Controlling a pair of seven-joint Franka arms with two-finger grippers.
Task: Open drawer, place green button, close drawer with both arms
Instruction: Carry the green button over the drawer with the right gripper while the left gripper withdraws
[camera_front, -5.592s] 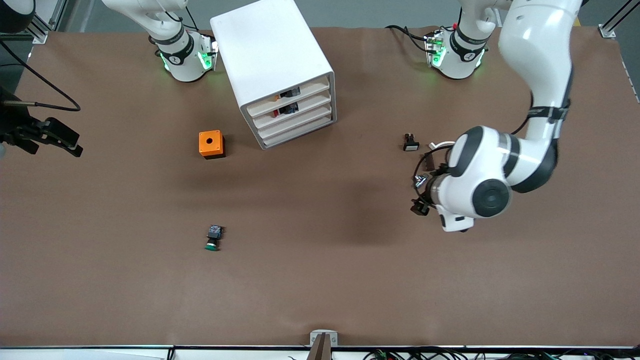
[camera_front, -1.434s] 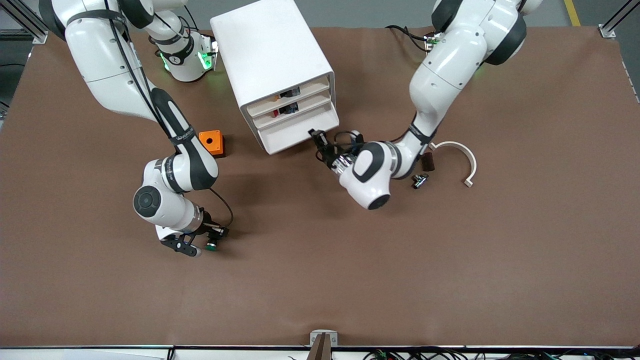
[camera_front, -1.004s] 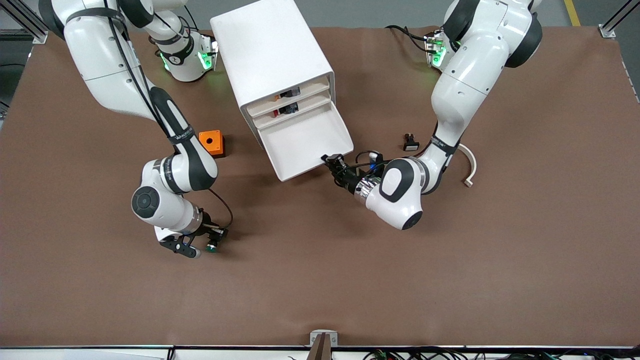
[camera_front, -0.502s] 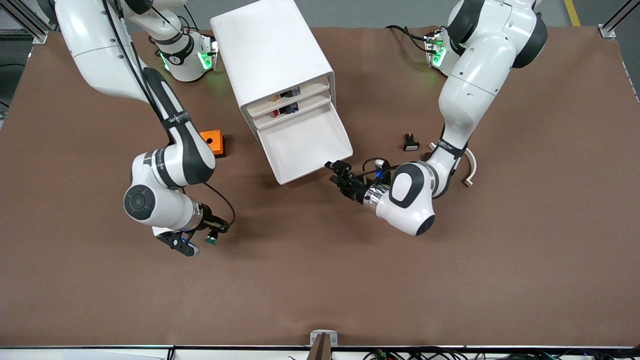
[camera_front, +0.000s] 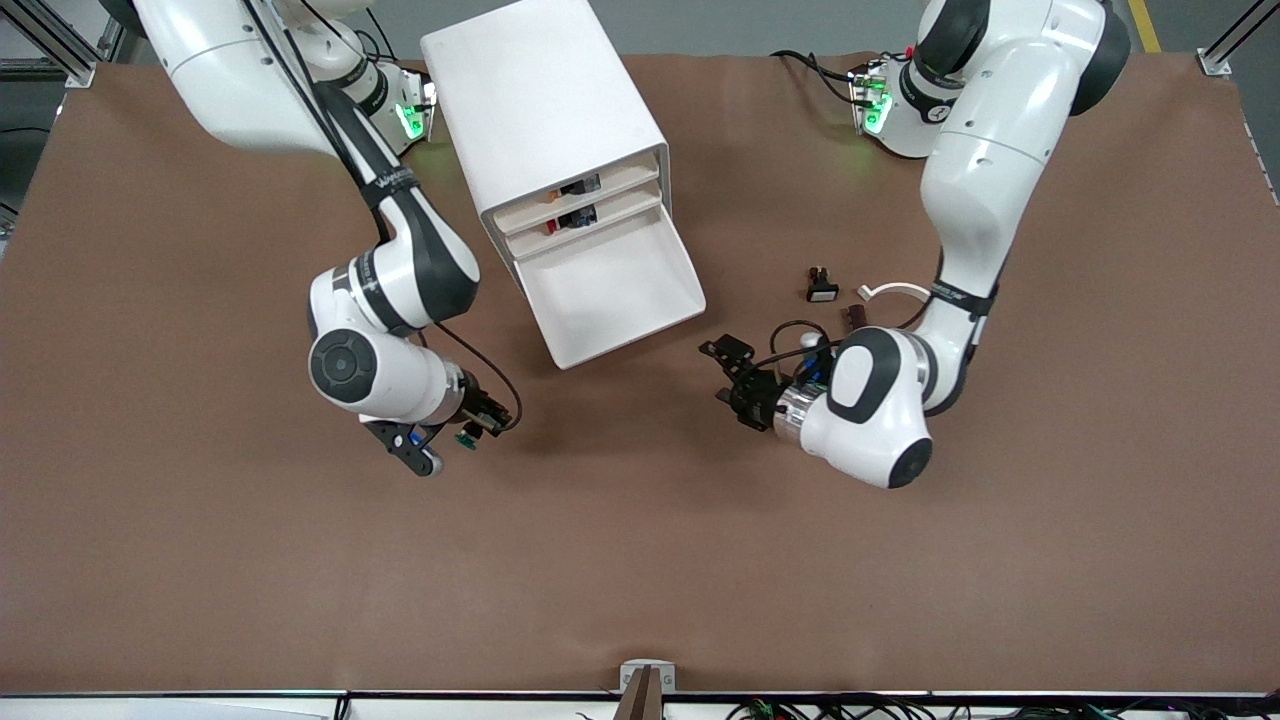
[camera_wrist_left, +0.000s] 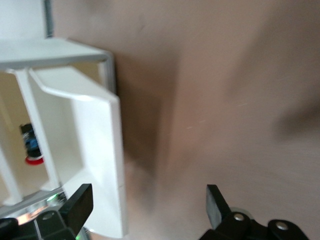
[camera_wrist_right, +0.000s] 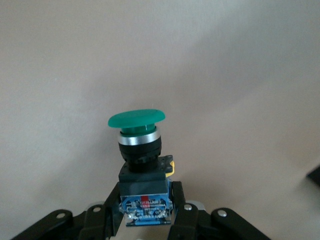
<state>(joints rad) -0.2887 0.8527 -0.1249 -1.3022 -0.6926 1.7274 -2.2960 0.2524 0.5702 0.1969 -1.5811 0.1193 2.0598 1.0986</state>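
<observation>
The button (camera_front: 466, 439) is clamped in the jaws of the right gripper (camera_front: 455, 432), over bare counter (camera_front: 640, 560) at about 7 o'clock from the open drawer (camera_front: 620, 290) in the front view. The right wrist view shows it plainly: a round green mushroom cap, a silver collar, a black neck and a blocky black-blue base. The jaws pinch only that base, so the cap sticks well out past them.

The drawer stands pulled out of the white cabinet (camera_front: 540, 100), with a bare white floor. It is the third one down; the two above it show a black-and-orange part and a black-and-red one.

At about 4 o'clock from the drawer, the left gripper (camera_front: 722, 375) hangs over the counter near the drawer's front, its jaws spread wide and holding nothing.

Likely troubles from here:
- With the grip so far down the base, the button may pivot or slip during the carry.
- Let go from too high, it could bounce or roll out of the shallow tray.
- Left standing tall, its cap might catch on the drawer above at closing.
- The left arm sits close to the drawer front, so the two arms could crowd each other there.
</observation>
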